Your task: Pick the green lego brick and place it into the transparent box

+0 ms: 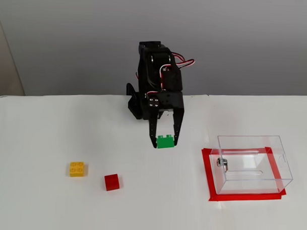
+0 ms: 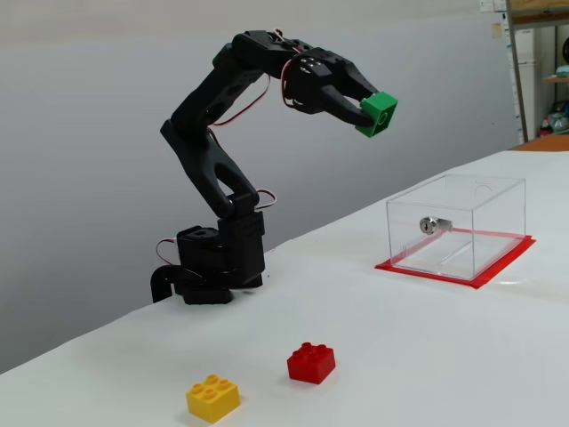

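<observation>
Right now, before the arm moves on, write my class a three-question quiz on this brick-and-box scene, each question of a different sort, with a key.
1. True or false: the green lego brick is resting on the table.
2. Multiple choice: in the fixed view from above, which brick lies nearest the transparent box? A) the yellow brick B) the red brick C) neither, they touch
3. Fill in: the box stands on a patch of ____ tape.

Key
1. False: the gripper holds it in its fingers, raised above the table.
2. B
3. red
</observation>
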`<state>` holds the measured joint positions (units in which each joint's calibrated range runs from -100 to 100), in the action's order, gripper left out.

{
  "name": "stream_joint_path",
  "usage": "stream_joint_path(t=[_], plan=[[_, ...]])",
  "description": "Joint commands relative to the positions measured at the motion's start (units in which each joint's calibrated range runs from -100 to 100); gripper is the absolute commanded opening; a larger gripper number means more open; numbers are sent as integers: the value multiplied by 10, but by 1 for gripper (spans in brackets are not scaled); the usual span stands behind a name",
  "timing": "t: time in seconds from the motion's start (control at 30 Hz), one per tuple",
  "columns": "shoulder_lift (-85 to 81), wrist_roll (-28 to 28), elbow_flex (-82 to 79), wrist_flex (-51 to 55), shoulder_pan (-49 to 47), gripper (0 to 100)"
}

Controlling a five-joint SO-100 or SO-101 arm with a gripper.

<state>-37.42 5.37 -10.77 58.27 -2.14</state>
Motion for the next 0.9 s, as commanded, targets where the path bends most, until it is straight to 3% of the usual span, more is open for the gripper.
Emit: stream_joint_path(t=[0.0,0.43,0.87], plan=[[-15,-3,11,3,-66,9],[4,-3,10,3,-326,9],[112,3,21,-6,-481,9]])
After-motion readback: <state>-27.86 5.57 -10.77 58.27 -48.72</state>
